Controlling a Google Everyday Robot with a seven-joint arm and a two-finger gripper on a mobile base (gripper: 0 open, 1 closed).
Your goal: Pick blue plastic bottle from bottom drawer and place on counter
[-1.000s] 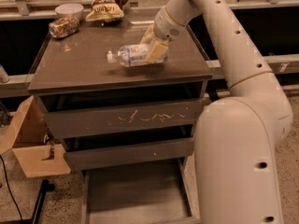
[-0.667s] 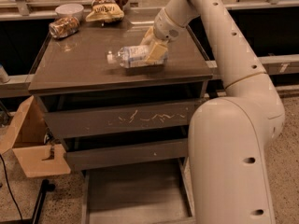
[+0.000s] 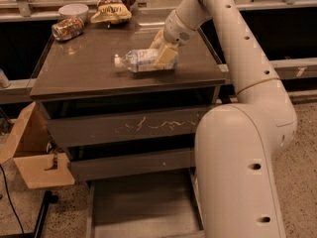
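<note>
Grey-brown counter (image 3: 84,76) is bearing the blue plastic bottle (image 3: 140,61), lying sideways near its middle. The gripper (image 3: 165,57) is clasping the bottle's base end, jaws pinched onto it. Placing is finishing, I judge; next, the jaws need opening, then lifting clear of the counter.

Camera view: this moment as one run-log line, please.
blue plastic bottle: on its side on counter, cap pointing left | tool: at bottle's base end | bottom drawer: open
</note>
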